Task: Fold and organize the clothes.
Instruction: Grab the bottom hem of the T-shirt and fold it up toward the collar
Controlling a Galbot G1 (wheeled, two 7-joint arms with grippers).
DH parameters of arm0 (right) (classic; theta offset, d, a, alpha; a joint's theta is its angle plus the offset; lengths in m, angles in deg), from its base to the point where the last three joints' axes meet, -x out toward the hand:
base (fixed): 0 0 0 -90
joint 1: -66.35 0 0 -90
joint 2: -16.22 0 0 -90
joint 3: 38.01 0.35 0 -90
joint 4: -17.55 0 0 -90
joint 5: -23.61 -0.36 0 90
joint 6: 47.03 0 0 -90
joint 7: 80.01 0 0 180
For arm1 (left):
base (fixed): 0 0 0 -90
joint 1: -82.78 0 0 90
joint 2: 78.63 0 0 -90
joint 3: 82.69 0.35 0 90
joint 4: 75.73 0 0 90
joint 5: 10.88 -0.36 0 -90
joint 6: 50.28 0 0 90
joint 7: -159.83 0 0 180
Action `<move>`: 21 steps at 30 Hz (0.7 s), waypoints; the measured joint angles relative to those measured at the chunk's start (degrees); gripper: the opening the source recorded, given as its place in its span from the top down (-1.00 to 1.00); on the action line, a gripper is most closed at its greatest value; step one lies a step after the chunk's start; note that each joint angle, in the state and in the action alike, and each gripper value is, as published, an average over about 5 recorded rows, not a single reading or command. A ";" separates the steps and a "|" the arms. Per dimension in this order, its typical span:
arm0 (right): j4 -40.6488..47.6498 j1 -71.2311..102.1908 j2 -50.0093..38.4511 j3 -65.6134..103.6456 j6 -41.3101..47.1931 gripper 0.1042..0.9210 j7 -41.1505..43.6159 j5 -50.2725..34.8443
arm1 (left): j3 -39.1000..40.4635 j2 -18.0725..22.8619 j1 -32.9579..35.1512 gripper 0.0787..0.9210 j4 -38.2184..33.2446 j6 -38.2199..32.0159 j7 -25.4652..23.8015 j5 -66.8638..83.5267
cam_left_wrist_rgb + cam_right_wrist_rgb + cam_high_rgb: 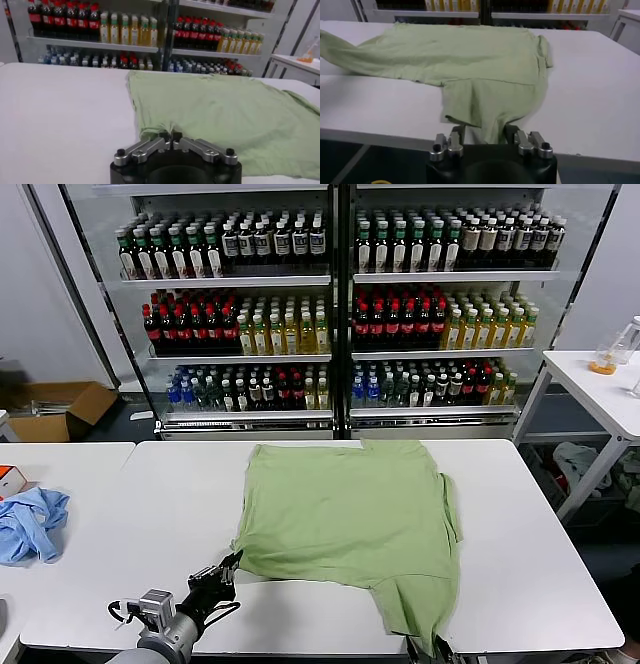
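Observation:
The pale green shirt (350, 504) lies spread on the white table (530, 574), with one part hanging over the front edge at the near right. My left gripper (232, 562) is at the shirt's near left corner, shut on a pinch of the cloth (165, 127); in its wrist view the gripper (170, 136) has its fingertips together with fabric between them. My right gripper (485, 131) is at the table's front edge, below the overhanging part. Its fingers stand apart, with the hanging green cloth (480, 107) draped between them.
A light blue cloth (30, 522) and a small orange box (10, 479) lie at the far left of the table. Shelves of bottles (330, 314) stand behind it. A white side table (600, 384) is at the right, and a cardboard box (60, 409) sits on the floor at the left.

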 measured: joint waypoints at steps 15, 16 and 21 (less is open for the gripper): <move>-3.56 -1.09 -2.64 3.82 -0.15 1.00 0.80 -2.10 | -1.25 0.13 0.91 0.99 -1.02 -0.29 -0.16 -0.03; -3.77 -1.31 -2.86 4.17 -0.10 1.00 0.82 -2.33 | -1.37 0.13 0.97 0.99 -1.10 -0.31 -0.16 -0.02; -4.10 -3.35 -4.31 6.33 0.42 1.00 0.66 -4.03 | -1.99 -0.03 0.89 0.99 -1.49 -0.16 -0.28 0.19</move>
